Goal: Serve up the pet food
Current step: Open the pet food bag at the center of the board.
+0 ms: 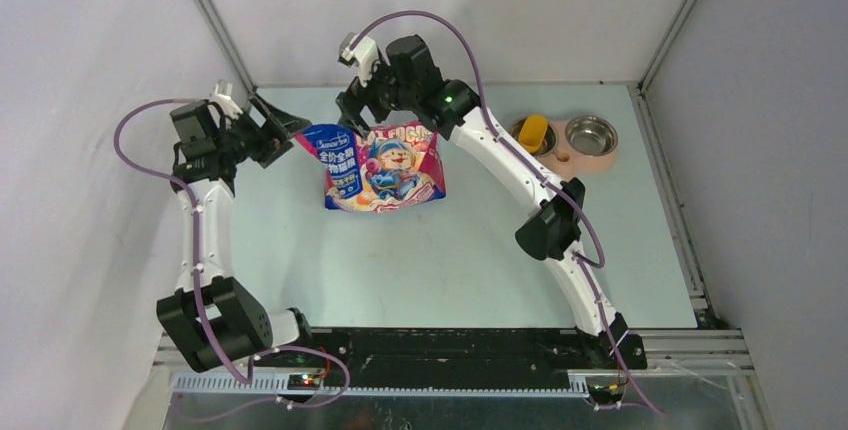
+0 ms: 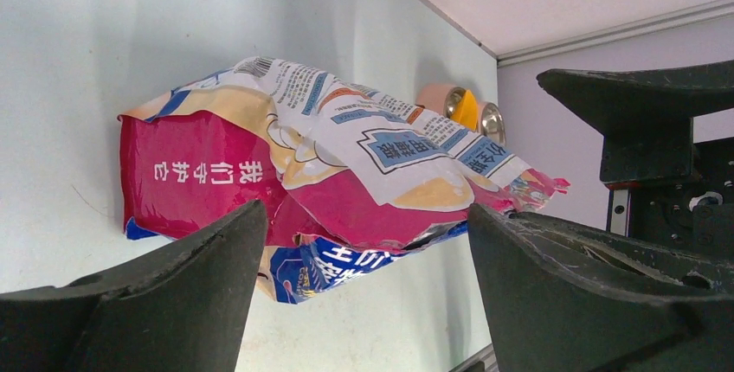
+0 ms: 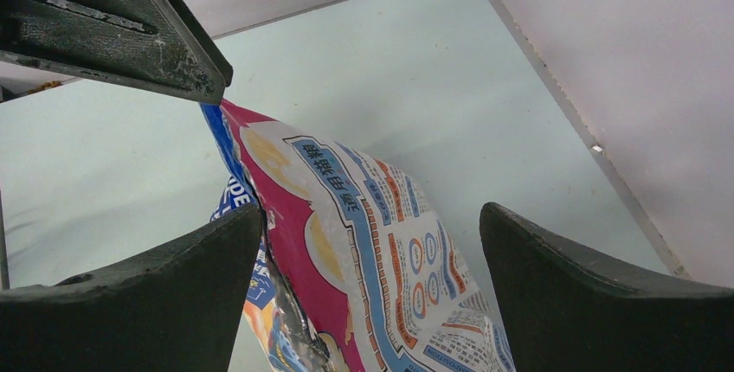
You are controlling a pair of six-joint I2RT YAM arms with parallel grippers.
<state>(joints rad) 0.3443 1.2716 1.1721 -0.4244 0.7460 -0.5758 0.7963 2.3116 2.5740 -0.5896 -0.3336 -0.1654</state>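
Pet food hidden; bag (image 1: 380, 165) shows its cartoon face only from above.

White arm links (image 1: 497, 155), black joints (image 1: 548, 230), purple cables (image 1: 130, 135), green light (image 1: 447, 100), black wedge-shaped claw fingers (image 2: 173, 303).

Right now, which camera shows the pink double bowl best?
The top view: most of the pink double bowl sits unobstructed, a yellow scoop in one basin. The left wrist view shows only an edge of it behind the bag; the right wrist view shows none of it.
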